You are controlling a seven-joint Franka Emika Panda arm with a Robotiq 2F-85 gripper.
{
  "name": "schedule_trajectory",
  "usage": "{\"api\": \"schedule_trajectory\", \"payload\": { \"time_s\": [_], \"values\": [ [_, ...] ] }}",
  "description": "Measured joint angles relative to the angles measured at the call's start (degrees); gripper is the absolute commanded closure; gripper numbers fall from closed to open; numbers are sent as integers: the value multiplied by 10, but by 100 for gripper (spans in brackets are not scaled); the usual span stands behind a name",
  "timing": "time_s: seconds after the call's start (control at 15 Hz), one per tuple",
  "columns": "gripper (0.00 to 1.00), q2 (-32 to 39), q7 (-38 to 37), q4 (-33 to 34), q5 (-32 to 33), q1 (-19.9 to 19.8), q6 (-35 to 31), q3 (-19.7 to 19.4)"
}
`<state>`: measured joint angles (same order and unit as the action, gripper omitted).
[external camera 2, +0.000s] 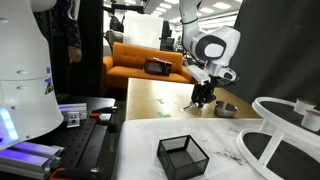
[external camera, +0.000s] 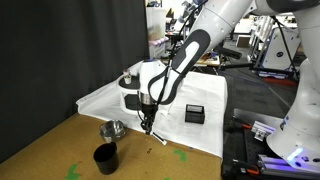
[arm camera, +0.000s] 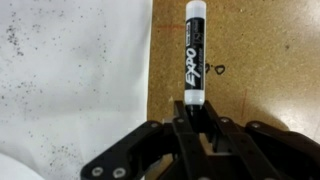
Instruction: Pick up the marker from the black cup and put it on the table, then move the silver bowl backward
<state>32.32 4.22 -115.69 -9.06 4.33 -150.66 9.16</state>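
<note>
Wrist view: clamping the marker (arm camera: 195,50) by one end in the gripper (arm camera: 197,108). Over the table (arm camera: 260,60), beside the white cloth (arm camera: 70,70).

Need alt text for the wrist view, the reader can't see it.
The black gripper, entering from the bottom edge, is shut on one end of an Expo marker that points straight up the picture, its white tip farthest away. Beneath lies the brown table, with a speckled white cloth covering the picture's left half.
</note>
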Motion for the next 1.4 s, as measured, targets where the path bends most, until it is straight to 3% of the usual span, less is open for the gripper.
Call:
{"api": "schedule_trajectory", "payload": {
  "time_s": [0.27,0.33,0.4,0.87,1.0,1.4],
  "values": [
    [95,36,17,-2,-36,-19,-27,30],
    [67,42,17,-1,-37,-19,-33,34],
    [53,47,17,0,-37,-19,-38,38],
    [4,55,12,17,-35,-6,-54,47],
    [0,55,0,21,-21,5,-56,40],
    [0,47,-48,38,51,62,-44,5]
  ]
}}
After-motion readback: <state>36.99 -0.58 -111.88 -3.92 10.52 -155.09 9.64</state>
